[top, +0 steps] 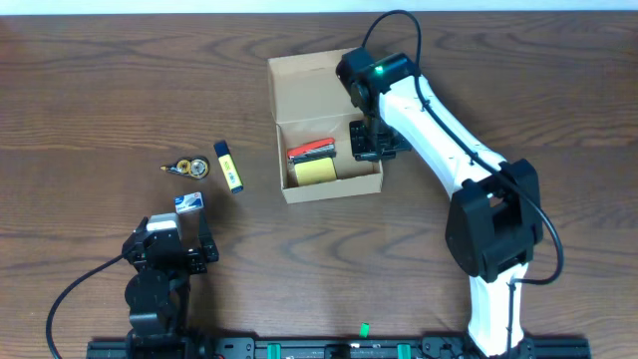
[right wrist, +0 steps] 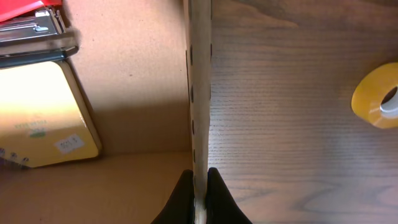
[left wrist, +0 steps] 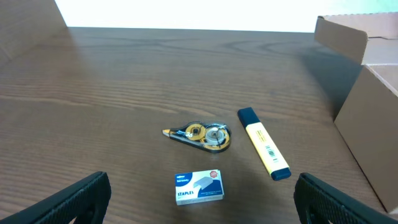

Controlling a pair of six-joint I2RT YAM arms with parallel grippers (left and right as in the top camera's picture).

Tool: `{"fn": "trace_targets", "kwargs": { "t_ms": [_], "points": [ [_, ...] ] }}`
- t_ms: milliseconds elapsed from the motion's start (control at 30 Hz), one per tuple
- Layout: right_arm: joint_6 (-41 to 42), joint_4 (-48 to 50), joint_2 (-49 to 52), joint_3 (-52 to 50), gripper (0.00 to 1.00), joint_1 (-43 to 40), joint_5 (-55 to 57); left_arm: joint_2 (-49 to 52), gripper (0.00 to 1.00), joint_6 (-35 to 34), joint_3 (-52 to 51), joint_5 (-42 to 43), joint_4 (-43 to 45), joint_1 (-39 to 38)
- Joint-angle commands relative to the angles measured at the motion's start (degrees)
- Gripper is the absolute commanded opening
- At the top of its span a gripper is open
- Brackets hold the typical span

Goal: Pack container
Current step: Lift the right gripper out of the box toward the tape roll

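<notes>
Small tan corrugated cardboard box (top: 324, 125): stands near the middle of the dark wooden desk (top: 80, 100), toward its far edge, flap lid open. Inside lie a red stapler (top: 311, 150) and a yellow rectangular pad (top: 314, 172).

Right gripper (right wrist: 199, 190): jaws pinched fully onto the box's right wall.

Left gripper (top: 177, 234): near the desk's front edge, jaws spread wide, holding nothing.

On the desk beyond the left gripper lie a blue-and-white staples packet (left wrist: 199, 187), a yellow highlighter with blue ends (left wrist: 263, 144) and a clear correction-tape dispenser (left wrist: 199, 136).

The right gripper (right wrist: 199, 186) pinches the side wall of the cardboard box (right wrist: 199, 93). Inside lie a yellow pad (right wrist: 40, 112) and a red stapler (right wrist: 25, 12). A yellow tape roll (right wrist: 375, 99) sits outside on the table (right wrist: 286, 137).
</notes>
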Motion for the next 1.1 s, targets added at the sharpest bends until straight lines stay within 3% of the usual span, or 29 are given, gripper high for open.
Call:
{"fn": "trace_targets", "kwargs": {
  "t_ms": [0,333,367,533,800,933,1067],
  "points": [
    [4.9,-0.2,-1.9,-0.1,0.01,0.8,3.0,-0.3,0.95,-0.2,-0.9,1.0,-1.2,0.2],
    [7.5,-1.7,-1.8,-0.1,0.02,1.5,4.5,-0.3,0.95,-0.2,-0.9,1.0,-1.2,0.2],
    [7.5,-1.7,-1.8,-0.1,0.05,1.5,4.5,-0.3,0.95,-0.2,-0.9,1.0,-1.2,0.2],
    [7.5,-1.7,-1.8,-0.1,0.56,1.6,4.5,-0.3,0.95,-0.2,-0.9,1.0,-1.2,0.2],
    [7.2,-1.2,-3.3,-0.1,0.64,1.6,4.5,-0.3,0.95,-0.2,-0.9,1.0,-1.2,0.2],
    [5.7,0.6,-8.5,-0.1,0.64,1.6,4.5,-0.3,0.95,-0.2,-0.9,1.0,-1.2,0.2],
    [5.7,0.5,-14.7,-0.1,0.73,1.6,6.5,-0.3,0.95,-0.2,-0.9,1.0,-1.2,0.2]
  ]
}}
